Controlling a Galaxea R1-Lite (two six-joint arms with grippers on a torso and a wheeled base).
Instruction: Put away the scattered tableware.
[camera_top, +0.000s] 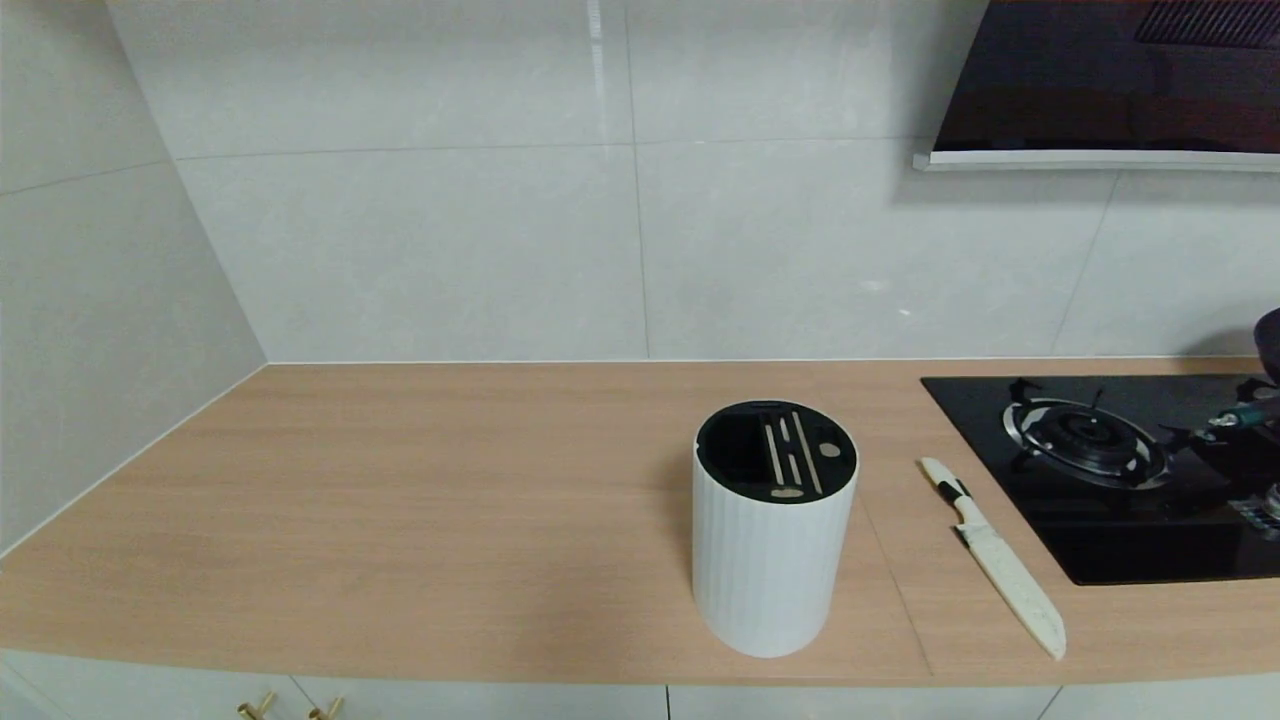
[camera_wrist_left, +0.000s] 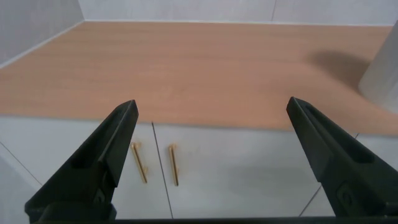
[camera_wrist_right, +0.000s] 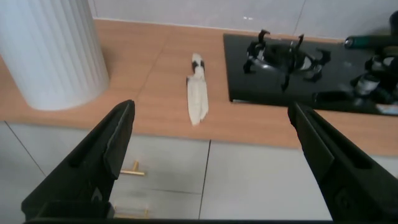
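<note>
The left claw (camera_wrist_left: 211, 104) and right claw (camera_wrist_right: 211, 109) were wide open. The knife (camera_top: 990, 555) needed a handle (camera_top: 945, 482) grip, then probably a slot (camera_top: 806, 452) in the pot (camera_top: 770, 560).

The left gripper (camera_wrist_left: 211, 104) is held in front of the bench (camera_wrist_left: 186, 62), facing its front edge, with fingers spread wide apart. The right gripper (camera_wrist_right: 211, 106) faces the same edge, its fingers equally wide.

Head view: the right edge cuts off the stove (camera_top: 1100, 470) and, at its far right, a dark vessel (camera_top: 1268, 345) of unclear kind. Top and right edges cut off the hood (camera_top: 1100, 80). The slot interiors of the holder (camera_top: 775, 540) are hidden in shadow. Left wrist view: holder (camera_wrist_left: 382, 71) blurred, clipped by the edge.
</note>
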